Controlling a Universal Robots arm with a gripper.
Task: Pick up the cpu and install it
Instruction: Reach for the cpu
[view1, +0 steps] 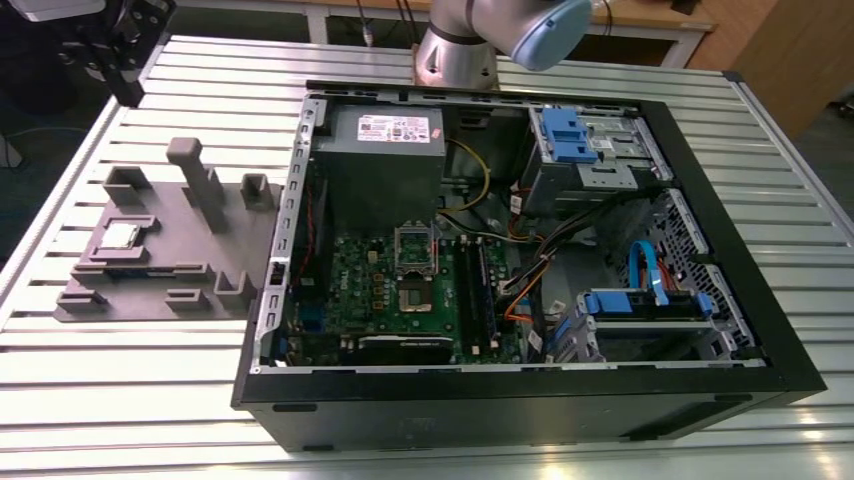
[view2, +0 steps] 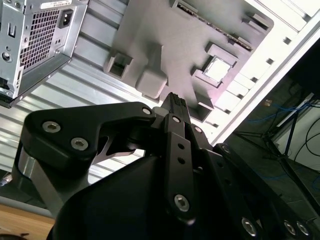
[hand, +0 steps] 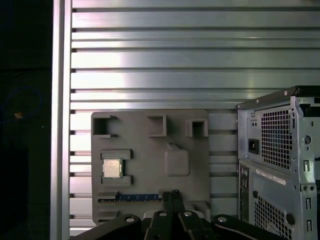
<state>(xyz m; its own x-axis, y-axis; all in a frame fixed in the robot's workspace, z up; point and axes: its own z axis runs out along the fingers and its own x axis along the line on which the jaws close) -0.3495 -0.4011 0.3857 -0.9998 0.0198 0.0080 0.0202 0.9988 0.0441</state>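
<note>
Gripper (hand: 169, 194) poised over the parts tray, jaws pressed together on nothing.
Beyond its tips, the cpu (hand: 112, 168) lies flat in a pocket of the grey tray (view1: 167, 252), at the exterior view's left, beside the open computer case (view1: 534, 400). An off-centre grasp would likely tilt the chip, and seating it crooked could damage the socket (view1: 416, 268).

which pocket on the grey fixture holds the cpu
The square pocket toward the exterior view's left of the fixture: the silvery cpu lies in it, unlike the others.
</note>
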